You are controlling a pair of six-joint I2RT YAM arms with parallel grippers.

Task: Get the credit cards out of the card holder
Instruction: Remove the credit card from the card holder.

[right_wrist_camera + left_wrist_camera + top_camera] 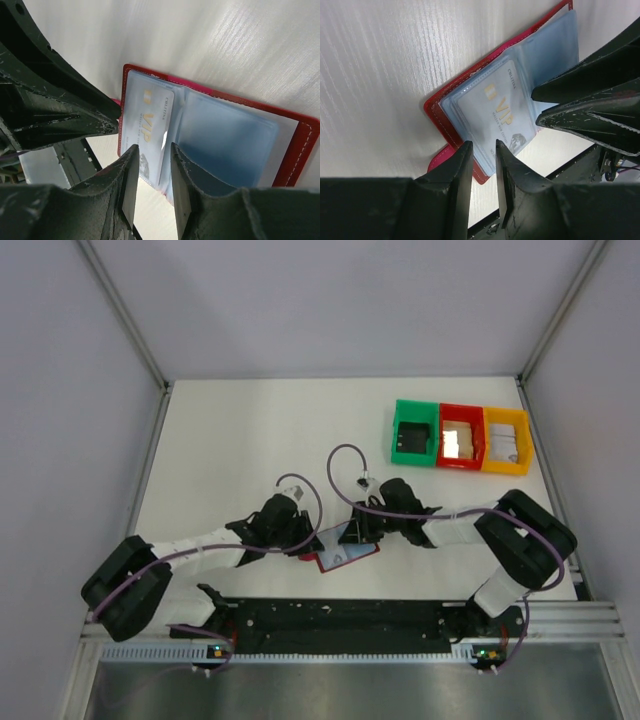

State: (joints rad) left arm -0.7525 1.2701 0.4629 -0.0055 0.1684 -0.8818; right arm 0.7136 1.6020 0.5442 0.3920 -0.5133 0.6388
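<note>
Slickness looks the worry: the thin, stiff pale blue credit card (150, 125) sits sleeved in the open dark red card holder (350, 555) at 6 o'clock on the smooth white table (250, 430); pinch its edge. Slightly parted and empty, left gripper (483, 145) hovers at its 9 o'clock, right gripper (153, 146) at 3, white walls (60, 390) well off.

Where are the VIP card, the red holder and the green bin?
VIP card (495, 107): left wrist view, its printed face.
Holder (301, 147): right wrist view, its red border.
Green bin (416, 408): top view, its far wall.
</note>
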